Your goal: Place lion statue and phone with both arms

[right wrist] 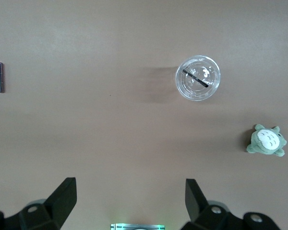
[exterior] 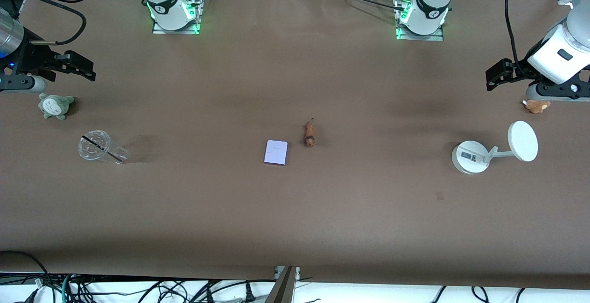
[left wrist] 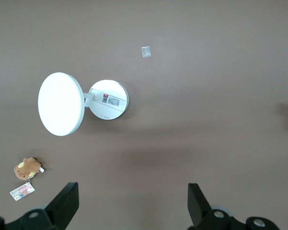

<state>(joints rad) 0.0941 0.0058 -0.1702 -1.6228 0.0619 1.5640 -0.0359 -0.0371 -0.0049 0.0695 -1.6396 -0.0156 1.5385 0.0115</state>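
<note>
Matt brown table; clear plastic cup.

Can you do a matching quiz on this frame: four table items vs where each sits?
Items:
1. phone
2. clear cup
3. brown plush
4. white stand

Places:
A. at the left arm's end of the table, under the left gripper
B. mid-table, beside the lion statue
C. at the right arm's end, nearer the front camera than the grey-green plush
D. at the left arm's end, nearer the front camera than the brown plush

Pairs: 1-B, 2-C, 3-A, 4-D

Both grippers are open; the right gripper hangs over the grey-green plush.
</note>
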